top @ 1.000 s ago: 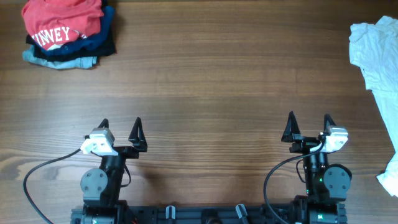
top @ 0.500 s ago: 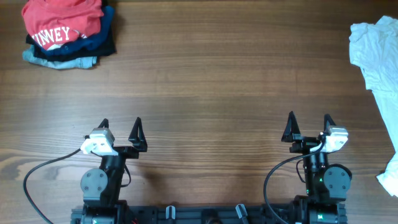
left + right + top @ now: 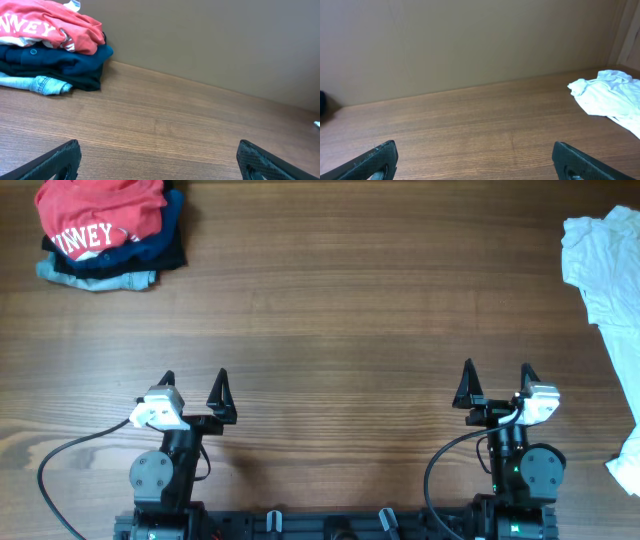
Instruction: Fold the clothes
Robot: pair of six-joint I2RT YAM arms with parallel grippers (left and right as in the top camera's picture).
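Observation:
The clothes, a crumpled white T-shirt (image 3: 610, 290), lie at the table's right edge and run partly out of the overhead view; the right wrist view shows the same white T-shirt (image 3: 607, 95) at far right. My left gripper (image 3: 194, 385) rests open near the front left, nothing between its fingers. At the front right my right gripper (image 3: 497, 380) is open too, well left of the shirt and apart from it. In the wrist views the left gripper (image 3: 160, 160) and the right gripper (image 3: 475, 160) each show two wide-set fingertips over bare wood.
A stack of folded garments (image 3: 110, 235) sits at the back left, a red shirt with white letters on top of navy, black and light-blue pieces; the same stack (image 3: 50, 45) shows in the left wrist view. A plain wall (image 3: 470, 45) rises behind the wooden table (image 3: 340, 310).

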